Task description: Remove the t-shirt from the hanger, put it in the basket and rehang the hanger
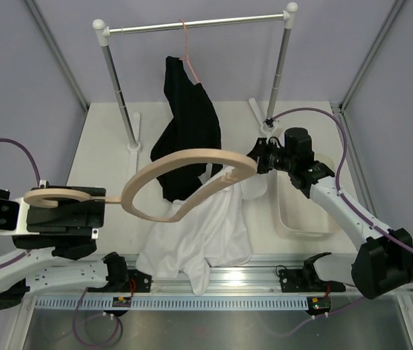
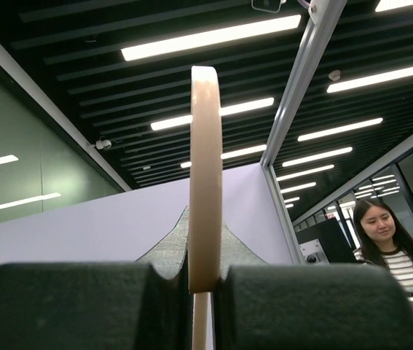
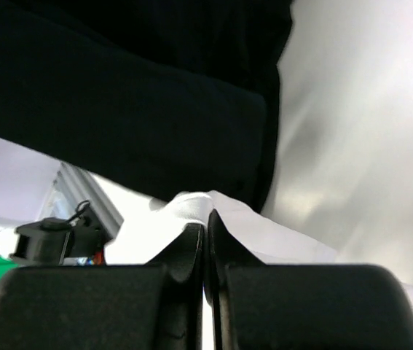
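Left gripper (image 1: pixel 95 208) is pressed tight on the wooden hook of the hanger (image 1: pixel 191 157), holding it up over the near left of the table (image 1: pixel 104 146). The wrist view confirms it: both pads squeeze the tan wood (image 2: pixel 205 182). The hanger's curved shoulders sweep rightward, and the t-shirt (image 1: pixel 199 237) lies on the table below them, spilling in a white heap to the near edge.

Over on the right, the right gripper (image 1: pixel 258 162) sits at the hanger's right tip, its fingers closed on a fold of white cloth (image 3: pixel 184 208) (only a small pinch, seen right at the fingertips (image 3: pixel 191 240)). Behind it hangs the black garment (image 1: pixel 188 124), on a thin pink hanger (image 1: pixel 186 44) from the far rail (image 1: pixel 191 23).

One container here: a white bin (image 1: pixel 293 230) at right, just beside the shirt. The right arm crosses over it, and I cannot tell what the bin holds.
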Controlling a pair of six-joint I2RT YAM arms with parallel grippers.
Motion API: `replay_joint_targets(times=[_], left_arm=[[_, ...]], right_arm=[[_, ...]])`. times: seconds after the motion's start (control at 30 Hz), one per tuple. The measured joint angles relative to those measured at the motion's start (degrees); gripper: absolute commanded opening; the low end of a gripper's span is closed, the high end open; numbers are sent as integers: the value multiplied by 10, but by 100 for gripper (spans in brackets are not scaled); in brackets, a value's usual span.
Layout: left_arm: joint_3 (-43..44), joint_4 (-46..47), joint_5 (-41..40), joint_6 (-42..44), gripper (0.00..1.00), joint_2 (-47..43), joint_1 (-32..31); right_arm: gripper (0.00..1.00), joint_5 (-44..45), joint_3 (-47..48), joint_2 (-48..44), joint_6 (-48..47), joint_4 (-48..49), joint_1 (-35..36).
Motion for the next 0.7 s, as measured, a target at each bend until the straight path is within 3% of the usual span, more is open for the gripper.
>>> replay_joint_targets(times=[0.13, 0.47, 0.6, 0.7], left_arm=[[0, -27, -10, 8, 0, -30, 0], [-35, -159, -46, 45, 0, -140, 0], [-35, -231, -53, 57, 0, -156, 0], [-38, -290, -56, 62, 0, -159, 0]], right_arm=[[0, 48, 40, -1, -24, -76, 0], [0, 188, 274, -25, -70, -230, 0], [0, 207, 274, -43, -75, -239, 0], [0, 202, 217, -55, -74, -219, 5]])
